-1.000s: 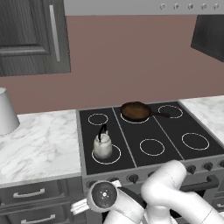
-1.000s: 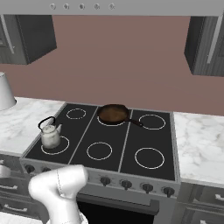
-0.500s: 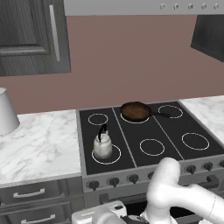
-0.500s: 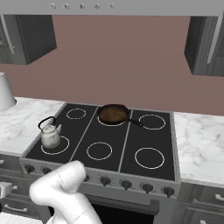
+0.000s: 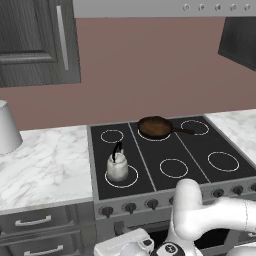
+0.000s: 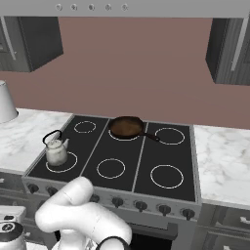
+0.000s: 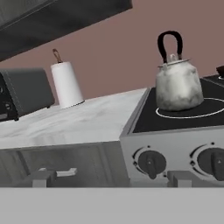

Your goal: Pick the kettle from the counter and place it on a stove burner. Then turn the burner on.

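A: Pale greenish-white rounded kettle (image 5: 118, 167) w/ thin black arched handle is sitting upright inside the wide white ring burner (image 5: 122, 177) at front-left of the black glass cooktop. Placing looks done.

B: So knob is what's remaining?

A: Yep, burner disc is looking black, not glowing. Round dark knobs (image 7: 150, 162) are lining the stove front, just below the kettle.

B: Pincer?

A: Pincer (image 7: 111, 177) is hanging low facing the knobs, spread wide, holding nothing. Brown frying pan (image 6: 127, 127) is sitting on a rear ring, marble worktop (image 5: 45, 167) to the left.
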Motion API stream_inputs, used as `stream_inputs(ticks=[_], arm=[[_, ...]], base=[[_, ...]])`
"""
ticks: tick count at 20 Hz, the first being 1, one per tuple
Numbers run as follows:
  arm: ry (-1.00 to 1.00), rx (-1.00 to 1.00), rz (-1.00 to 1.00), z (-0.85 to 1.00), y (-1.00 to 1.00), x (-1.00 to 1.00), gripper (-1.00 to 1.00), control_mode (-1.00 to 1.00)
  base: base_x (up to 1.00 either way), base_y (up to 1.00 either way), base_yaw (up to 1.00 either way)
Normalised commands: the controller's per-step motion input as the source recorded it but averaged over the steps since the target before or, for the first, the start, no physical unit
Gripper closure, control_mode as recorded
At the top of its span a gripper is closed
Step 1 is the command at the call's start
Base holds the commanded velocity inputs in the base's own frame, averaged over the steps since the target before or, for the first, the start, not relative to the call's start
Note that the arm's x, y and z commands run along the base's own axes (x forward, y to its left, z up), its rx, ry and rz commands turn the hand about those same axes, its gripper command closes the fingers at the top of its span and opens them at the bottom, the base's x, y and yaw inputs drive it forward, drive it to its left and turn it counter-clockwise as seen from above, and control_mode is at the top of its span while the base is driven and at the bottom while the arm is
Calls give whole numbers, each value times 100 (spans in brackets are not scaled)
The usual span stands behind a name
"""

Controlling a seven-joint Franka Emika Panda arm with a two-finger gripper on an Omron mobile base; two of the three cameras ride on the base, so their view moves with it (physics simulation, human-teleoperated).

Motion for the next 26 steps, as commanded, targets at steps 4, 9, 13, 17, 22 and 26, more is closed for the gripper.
stream_inputs(ticks=[4, 9, 13, 17, 22, 26], arm=[[-2, 0, -2, 0, 0, 0, -100, -100], [-10, 0, -17, 0, 0, 0, -100, -100], [-7, 0, -17, 0, -1, 1, -100, -100], [-8, 0, -19, 0, -6, 8, -100, -100], [-5, 0, -15, 0, -3, 11, -100, -100], [0, 0, -1, 0, 0, 11, -100, -100]], base=[[0, 0, 0], [0, 0, 0], [0, 0, 0], [0, 0, 0], [0, 0, 0], [0, 0, 0]])
